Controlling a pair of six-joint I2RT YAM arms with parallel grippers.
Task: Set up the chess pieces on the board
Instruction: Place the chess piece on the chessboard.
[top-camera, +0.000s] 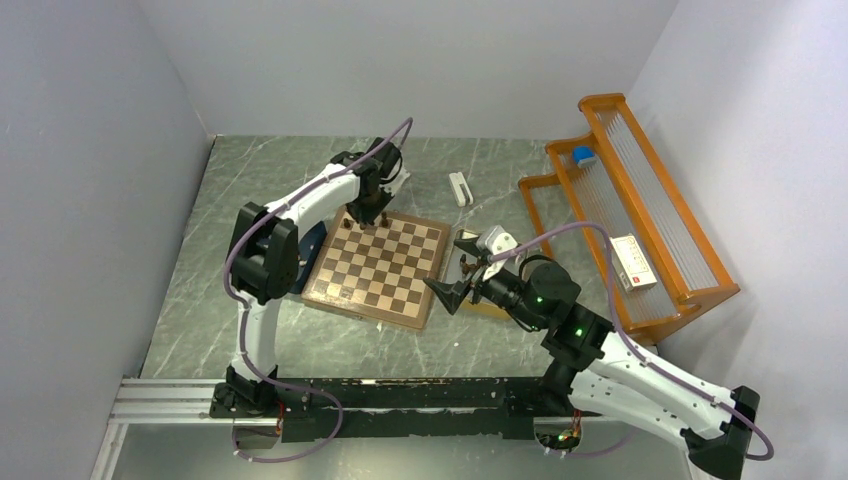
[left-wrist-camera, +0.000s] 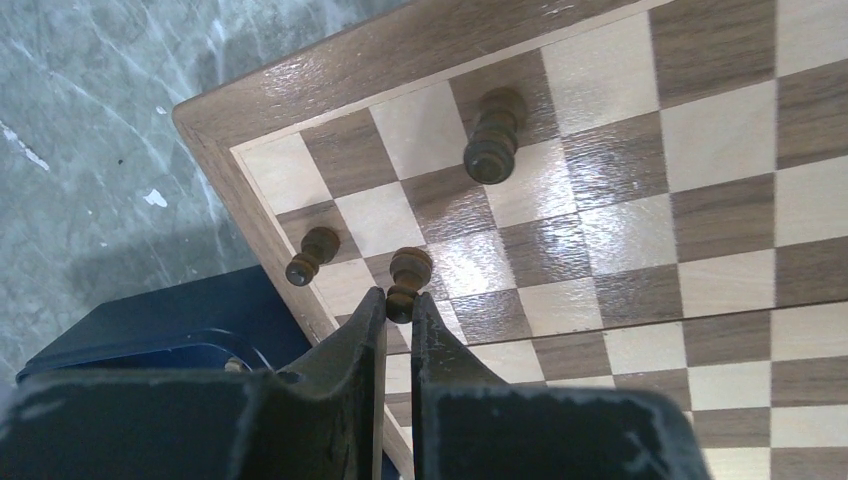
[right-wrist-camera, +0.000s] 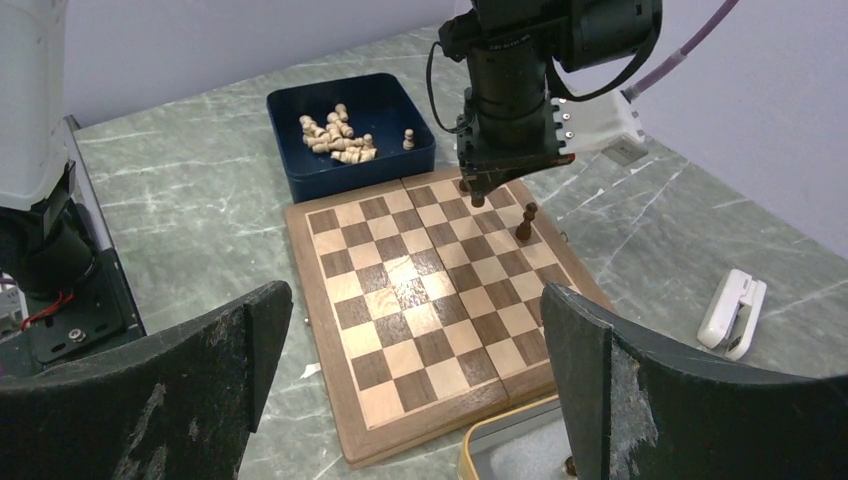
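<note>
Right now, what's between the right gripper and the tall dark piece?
Only bare board squares, from right gripper to tall dark piece, in the right wrist view.

Three dark chess pieces (left-wrist-camera: 495, 135) are at one corner of the one board (right-wrist-camera: 420, 320). One blue box (right-wrist-camera: 300, 178) beside it holds pale pieces (right-wrist-camera: 335, 140), too jumbled to count.
</note>
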